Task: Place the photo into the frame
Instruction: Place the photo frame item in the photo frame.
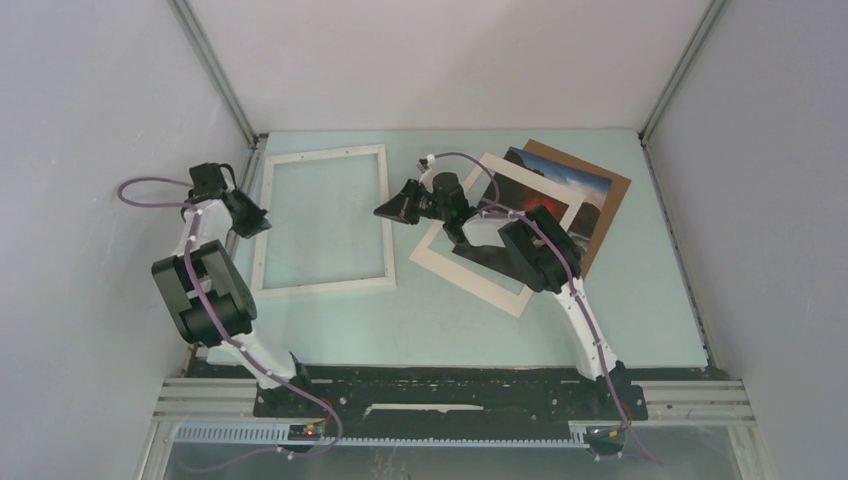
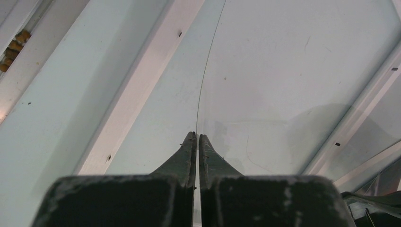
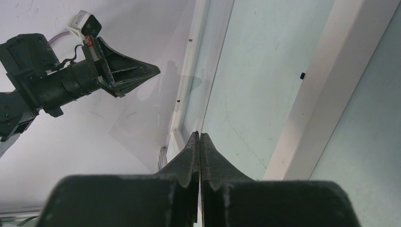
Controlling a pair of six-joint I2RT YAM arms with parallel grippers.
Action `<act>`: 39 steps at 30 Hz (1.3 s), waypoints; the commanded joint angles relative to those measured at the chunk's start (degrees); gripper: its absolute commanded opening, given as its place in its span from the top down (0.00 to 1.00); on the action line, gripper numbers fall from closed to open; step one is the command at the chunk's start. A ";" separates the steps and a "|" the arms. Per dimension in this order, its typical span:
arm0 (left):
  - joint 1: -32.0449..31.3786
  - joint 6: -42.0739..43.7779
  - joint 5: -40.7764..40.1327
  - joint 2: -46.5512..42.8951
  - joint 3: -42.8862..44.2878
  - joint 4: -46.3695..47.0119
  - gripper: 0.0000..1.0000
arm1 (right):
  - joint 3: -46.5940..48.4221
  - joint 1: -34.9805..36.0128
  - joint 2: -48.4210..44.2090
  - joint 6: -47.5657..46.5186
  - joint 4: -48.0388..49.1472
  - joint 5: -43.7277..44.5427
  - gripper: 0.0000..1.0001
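Note:
The white frame (image 1: pixel 322 285) lies flat at the table's left middle; its rails show in the left wrist view (image 2: pixel 142 85) and the right wrist view (image 3: pixel 321 90). A thin clear pane (image 1: pixel 320 215) hangs over the frame between both grippers. My left gripper (image 1: pixel 255 222) (image 2: pixel 197 135) is shut on the pane's left edge. My right gripper (image 1: pixel 383 210) (image 3: pixel 199 134) is shut on its right edge. The photo (image 1: pixel 565 190), a dark landscape, lies at the right, partly under a wide white border (image 1: pixel 470 272) and my right arm.
A brown backing board (image 1: pixel 612 195) lies under the photo at the back right. Grey enclosure walls with metal corner posts (image 1: pixel 215 70) stand round the table. The left arm's gripper (image 3: pixel 137 73) shows in the right wrist view.

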 commanded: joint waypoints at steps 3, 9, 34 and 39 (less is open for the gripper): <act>0.94 -0.96 0.66 2.44 3.91 2.83 1.00 | 3.27 -0.85 1.28 -0.32 0.48 0.80 1.00; 0.94 -1.59 1.14 3.86 4.91 3.18 1.00 | 4.65 -1.33 2.44 -0.24 0.08 0.73 1.00; 0.99 -2.59 2.54 5.30 6.36 4.39 1.00 | 4.40 -1.64 3.04 -0.09 0.41 0.78 1.00; 1.00 -2.66 3.70 6.29 6.73 4.32 1.00 | 2.42 -1.47 2.02 -0.40 0.93 1.44 1.00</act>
